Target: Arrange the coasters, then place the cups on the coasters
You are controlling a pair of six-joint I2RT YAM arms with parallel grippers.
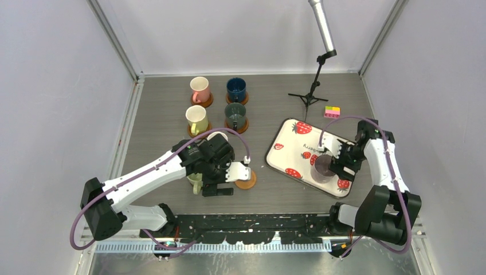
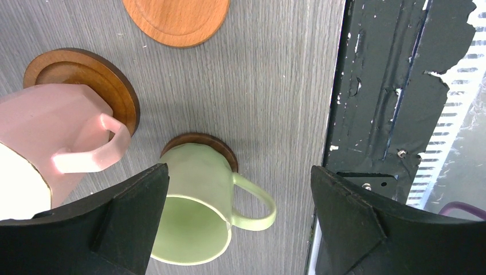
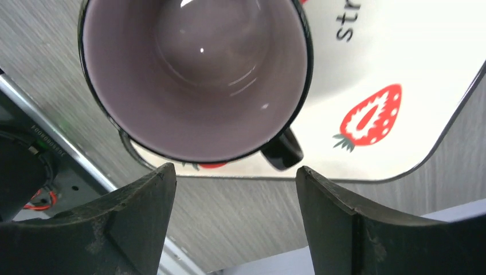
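Left gripper (image 2: 238, 171) hangs spread wide over the green cup (image 2: 195, 212) on its coaster (image 2: 220, 146). Right gripper (image 3: 235, 172), also spread, hovers over the purple cup (image 3: 195, 74) on the tray (image 3: 401, 69).

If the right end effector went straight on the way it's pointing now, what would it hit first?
Probably the purple mug. It stands on the strawberry tray, just ahead of the open right end effector. The picture doesn't show how far off it is.
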